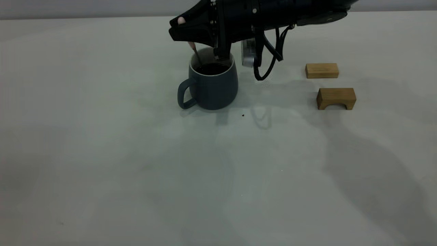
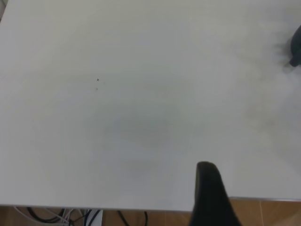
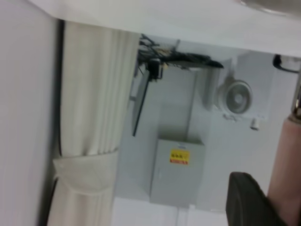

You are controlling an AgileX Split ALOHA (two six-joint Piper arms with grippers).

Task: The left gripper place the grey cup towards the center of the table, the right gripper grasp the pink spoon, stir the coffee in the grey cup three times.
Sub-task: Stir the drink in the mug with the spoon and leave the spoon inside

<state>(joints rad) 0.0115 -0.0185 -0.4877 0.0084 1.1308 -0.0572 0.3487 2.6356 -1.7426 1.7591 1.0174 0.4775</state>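
The grey cup stands near the middle of the table, its handle turned to the exterior view's left. Dark coffee fills it. My right gripper reaches in from the upper right and hangs just over the cup, shut on the pink spoon. The spoon's metal neck slants down into the coffee; its bowl is hidden in the liquid. In the right wrist view the pink handle lies against one dark finger. My left gripper is parked over the table's edge, away from the cup.
Two wooden blocks lie right of the cup: a flat one and an arched one. A small dark speck sits in front of the cup. The right arm's cable hangs beside the cup.
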